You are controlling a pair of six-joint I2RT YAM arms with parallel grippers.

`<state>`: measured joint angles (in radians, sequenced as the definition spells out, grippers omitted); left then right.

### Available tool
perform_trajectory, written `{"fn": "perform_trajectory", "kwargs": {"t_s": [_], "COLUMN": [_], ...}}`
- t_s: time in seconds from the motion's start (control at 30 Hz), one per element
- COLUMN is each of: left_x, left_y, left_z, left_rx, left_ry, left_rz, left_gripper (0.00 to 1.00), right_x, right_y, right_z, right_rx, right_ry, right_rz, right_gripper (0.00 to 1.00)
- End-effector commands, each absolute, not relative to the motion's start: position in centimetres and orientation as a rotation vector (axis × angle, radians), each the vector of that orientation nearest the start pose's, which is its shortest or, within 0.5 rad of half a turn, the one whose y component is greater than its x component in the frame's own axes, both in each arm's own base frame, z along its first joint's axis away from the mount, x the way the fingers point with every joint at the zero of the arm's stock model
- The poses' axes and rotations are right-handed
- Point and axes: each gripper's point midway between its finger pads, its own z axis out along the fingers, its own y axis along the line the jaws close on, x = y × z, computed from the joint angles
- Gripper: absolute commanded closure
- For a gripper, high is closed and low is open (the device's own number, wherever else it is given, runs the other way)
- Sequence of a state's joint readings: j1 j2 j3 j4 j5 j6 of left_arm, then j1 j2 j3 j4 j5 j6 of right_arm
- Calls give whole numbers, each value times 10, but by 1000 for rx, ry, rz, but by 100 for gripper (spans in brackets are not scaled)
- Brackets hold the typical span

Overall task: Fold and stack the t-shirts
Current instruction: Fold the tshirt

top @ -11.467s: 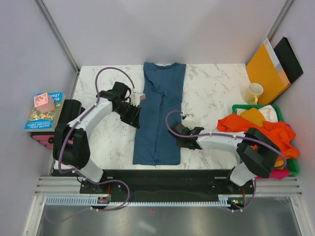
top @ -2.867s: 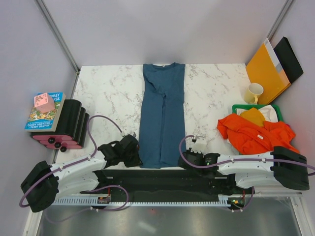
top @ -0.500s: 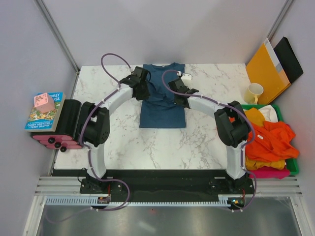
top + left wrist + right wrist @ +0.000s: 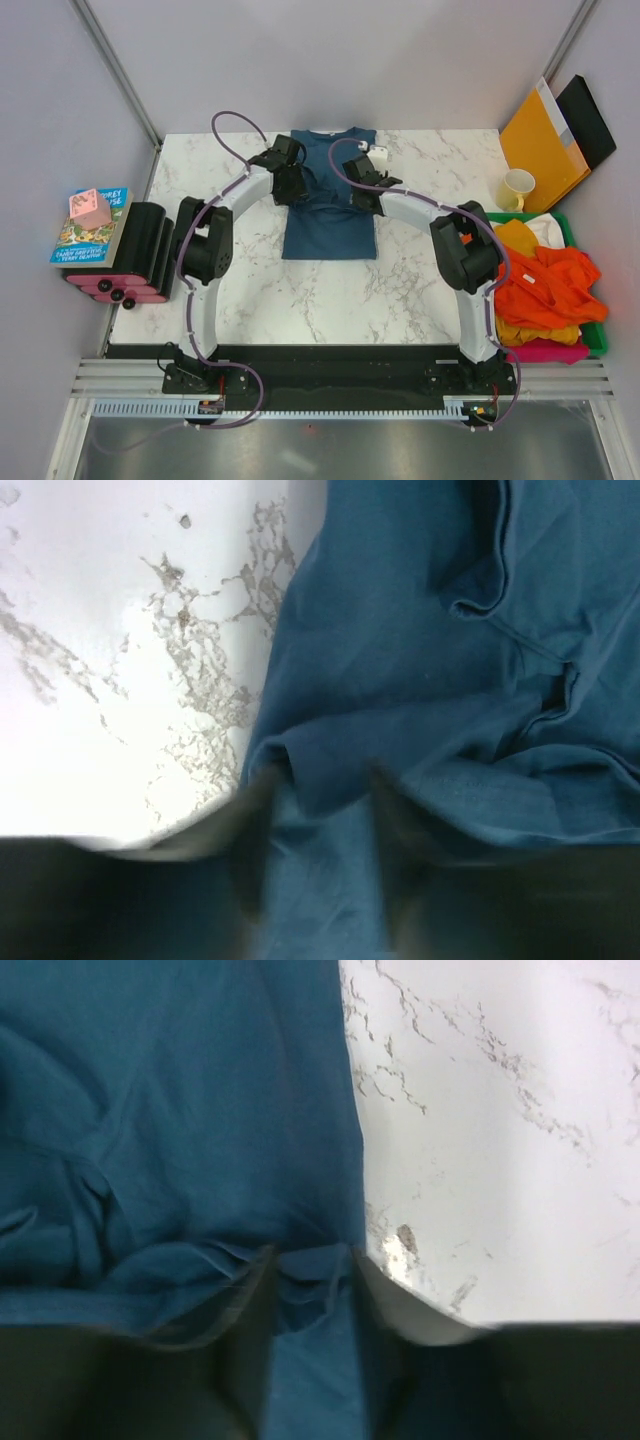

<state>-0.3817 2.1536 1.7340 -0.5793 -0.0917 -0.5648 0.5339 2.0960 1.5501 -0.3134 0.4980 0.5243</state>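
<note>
Step in hand: crosswise half-fold of the teal-blue t-shirt (image 4: 330,225), which lies doubled at the far centre of the marble table (image 4: 420,300). The left gripper (image 4: 291,186) and right gripper (image 4: 364,190) sit on the doubled cloth's two side edges. Both have jaws parted with slack cloth between the fingers, so they look released, not pinching.

Next, as I judge it: close both grippers on the teal-blue t-shirt again and carry on folding it.

Open marble lies near-side. The mug (image 4: 517,188) crowds the right.
</note>
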Motion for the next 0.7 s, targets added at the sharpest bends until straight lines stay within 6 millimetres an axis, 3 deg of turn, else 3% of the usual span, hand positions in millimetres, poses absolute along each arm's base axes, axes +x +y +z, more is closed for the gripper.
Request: {"fn": "perform_trajectory", "kwargs": {"t_s": [0.0,0.07,0.13,0.17,0.23,0.27,0.3,0.33,0.37,0.4,0.47,0.53,0.67], "left_x": [501,503,498,493,481,471,465,455,442,438,421,416,405], "left_y": [-194,-195,-197,-199,-210,-213,-217,-227,-229,-234,-244,-248,-250], "left_z": [111,142,165,164,164,159,154,151,138,133,113,99,74], "left_rx": [-287,-269,-265,-257,-225,-216,-206,-187,-175,-165,-139,-144,-143], "left_ry": [2434,2366,2328,2336,2347,2366,2376,2389,2421,2423,2465,2495,2551], "left_rz": [-241,-261,-288,-299,-322,-329,-335,-347,-347,-360,-371,-383,-393], "left_gripper": [22,16,11,11,15,18,25,33,44,72,94,98,98], "right_x": [504,502,494,486,472,462,452,447,439,432,424,419,425], "right_y": [216,223,231,240,248,257,259,262,269,270,274,276,277], "right_z": [129,157,167,178,171,174,159,154,147,133,115,97,85], "right_rx": [244,235,208,177,145,126,123,121,100,91,78,71,74], "right_ry": [2117,2071,2071,2060,2082,2086,2120,2130,2149,2178,2213,2247,2261], "right_rz": [36,100,133,160,176,213,218,228,244,237,231,221,202], "right_gripper": [31,20,17,18,33,49,91,100,100,100,100,100,100]}}
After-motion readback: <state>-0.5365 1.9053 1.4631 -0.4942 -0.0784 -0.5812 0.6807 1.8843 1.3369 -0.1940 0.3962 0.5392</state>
